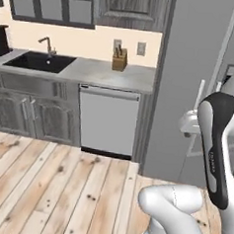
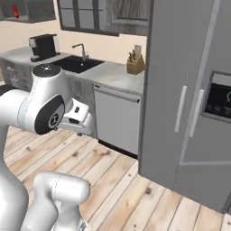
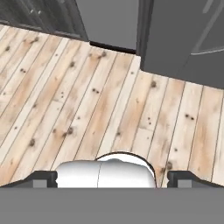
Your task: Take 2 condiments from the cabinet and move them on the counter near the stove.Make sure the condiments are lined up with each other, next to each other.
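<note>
Plank floor (image 3: 87, 100) fills the space below my jaws (image 3: 112, 178), spread wide and empty; driving toward the tabletop (image 1: 112, 74) blind risks clipping the fridge (image 2: 189, 90).

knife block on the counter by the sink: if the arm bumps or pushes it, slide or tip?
The knife block looks tall for its footprint, with handles sticking out the top, so a high push would probably tip it. A low push likely slides it, since the counter looks smooth. It stands near the back wall, which may stop a backward fall.
</note>
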